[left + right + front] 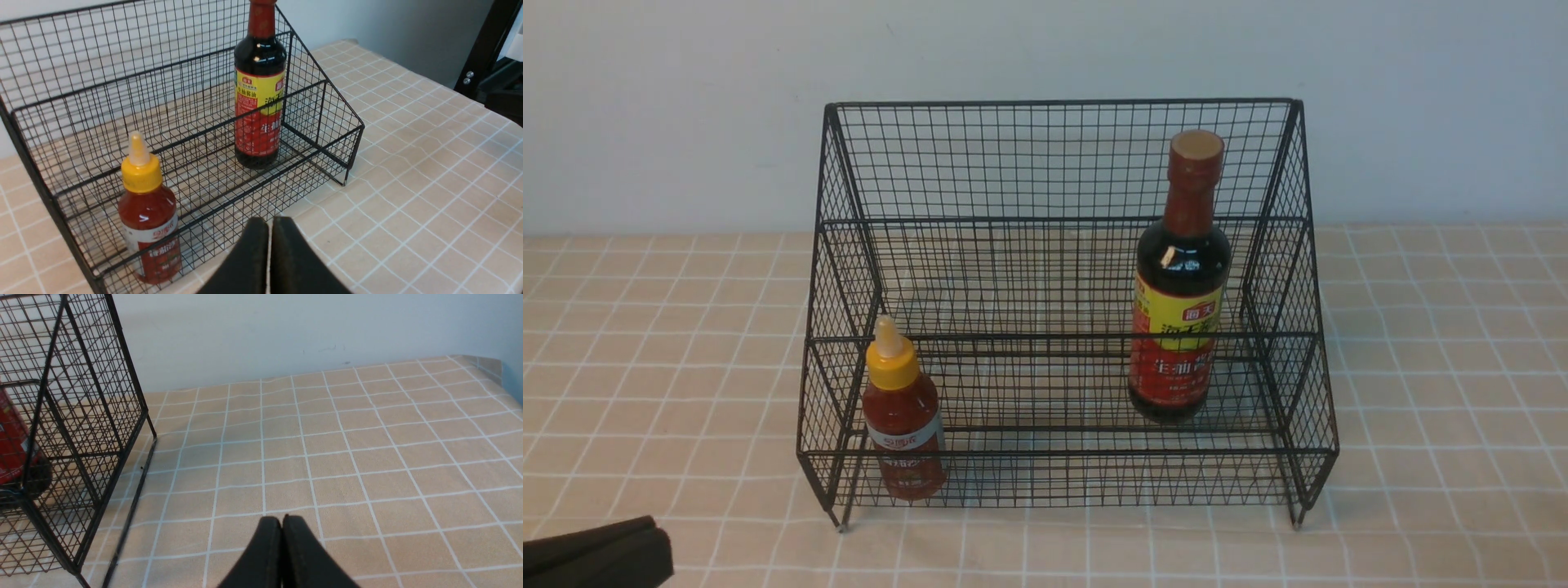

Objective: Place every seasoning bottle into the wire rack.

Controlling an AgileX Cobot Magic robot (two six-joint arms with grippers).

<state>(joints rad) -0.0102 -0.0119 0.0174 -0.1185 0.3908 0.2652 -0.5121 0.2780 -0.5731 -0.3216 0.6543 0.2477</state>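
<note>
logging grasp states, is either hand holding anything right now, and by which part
Nothing is held. The left hand and right hand are both shut on nothing, clear of the wire rack.

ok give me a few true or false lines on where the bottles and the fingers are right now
1. The soy-sauce bottle stands upright inside the wire rack. True.
2. The small red sauce bottle lies on its side on the tablecloth. False: it stands upright in the rack's front tier, toward the robot's left.
3. The two bottles touch. False: they are far apart, at opposite ends of the rack.
4. The left gripper has its fingers closed on nothing. True.
5. The right gripper holds a bottle. False: its fingers are shut and empty, over bare tablecloth beside the rack.
</note>
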